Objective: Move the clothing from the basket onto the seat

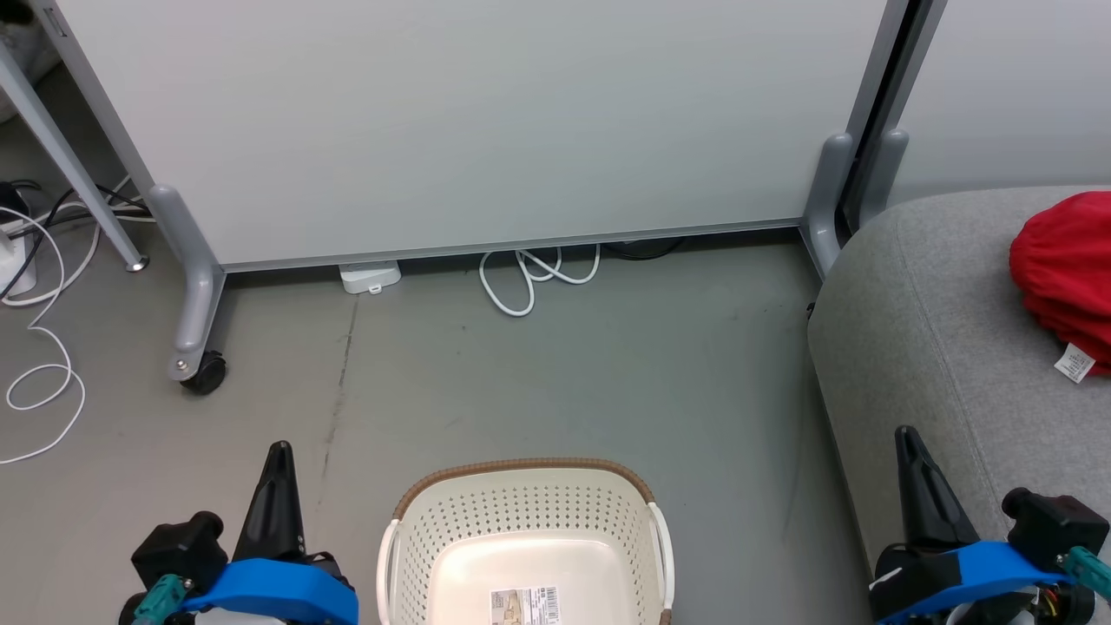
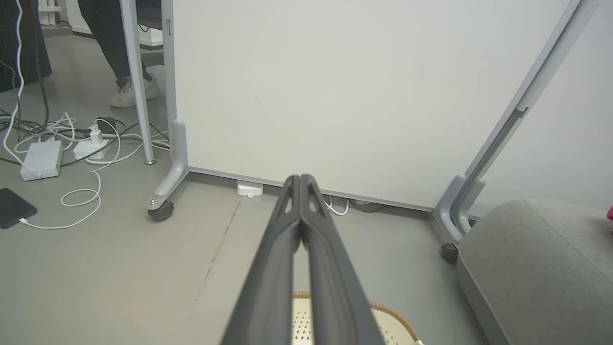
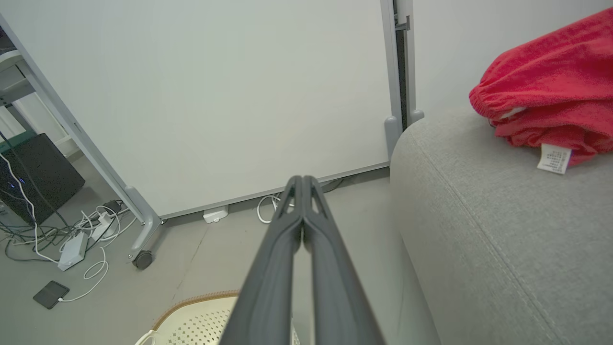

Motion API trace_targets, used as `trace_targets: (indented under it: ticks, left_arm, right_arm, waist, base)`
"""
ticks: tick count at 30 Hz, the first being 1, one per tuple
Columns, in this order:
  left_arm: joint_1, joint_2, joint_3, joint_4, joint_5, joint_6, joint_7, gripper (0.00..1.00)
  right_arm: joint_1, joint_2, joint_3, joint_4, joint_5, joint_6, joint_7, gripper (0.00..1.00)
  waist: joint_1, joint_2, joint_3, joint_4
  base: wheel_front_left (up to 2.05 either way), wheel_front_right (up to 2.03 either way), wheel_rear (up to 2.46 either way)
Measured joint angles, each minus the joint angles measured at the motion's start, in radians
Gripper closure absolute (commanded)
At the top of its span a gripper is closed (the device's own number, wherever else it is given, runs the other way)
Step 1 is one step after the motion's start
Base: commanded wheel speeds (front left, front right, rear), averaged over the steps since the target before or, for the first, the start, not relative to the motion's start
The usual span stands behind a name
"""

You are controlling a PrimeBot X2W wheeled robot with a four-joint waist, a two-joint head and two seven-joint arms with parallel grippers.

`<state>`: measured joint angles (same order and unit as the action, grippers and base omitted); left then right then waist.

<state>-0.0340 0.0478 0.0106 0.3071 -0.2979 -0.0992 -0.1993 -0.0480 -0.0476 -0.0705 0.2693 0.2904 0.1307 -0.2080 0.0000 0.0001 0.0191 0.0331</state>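
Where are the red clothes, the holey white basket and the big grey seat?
Red fabric clothing (image 1: pixel 1063 269): head view, middle of the bundle.
Cream perforated plastic basket (image 1: pixel 521 508): head view, its back wall.
Grey woven-fabric seat (image 1: pixel 920 347): head view, bare top surface.

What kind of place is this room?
Probably an office or lab, not a home: a white partition on wheels, loose cables on a bare grey floor, and a grey seat.
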Motion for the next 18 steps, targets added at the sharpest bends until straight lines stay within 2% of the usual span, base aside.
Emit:
trace_targets:
  ticks: [18]
  left_arm:
    - [-0.01,0.0,0.017,-0.027,-0.313,0.0,0.068,1.0]
  right_arm:
    - [-0.005,0.0,-0.007,-0.006,0.316,0.0,0.075,1.0]
  waist:
    - [0.0001,0.0,-0.003,-0.005]
  base:
    - [0.0,0.0,0.0]
